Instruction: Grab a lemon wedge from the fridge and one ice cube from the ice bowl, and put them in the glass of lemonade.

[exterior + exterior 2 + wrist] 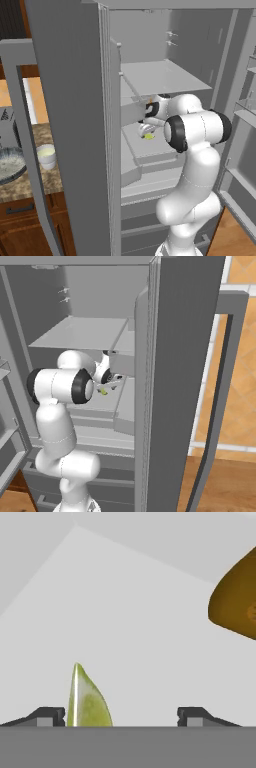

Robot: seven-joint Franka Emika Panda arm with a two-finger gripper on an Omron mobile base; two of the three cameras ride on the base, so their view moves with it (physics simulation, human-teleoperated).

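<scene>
lemon wedge (88, 701) stands upright between open gripper (120, 717), tip up.

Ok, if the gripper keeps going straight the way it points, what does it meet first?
Probably the lemon wedge, standing between the open fingers of the gripper, nearer the left one; beyond it, the fridge shelf.

— What sort of place is shown?
— A home kitchen — a steel fridge (75, 125) stands open beside a speckled counter (27, 182) over wooden cabinets (25, 225).
</scene>
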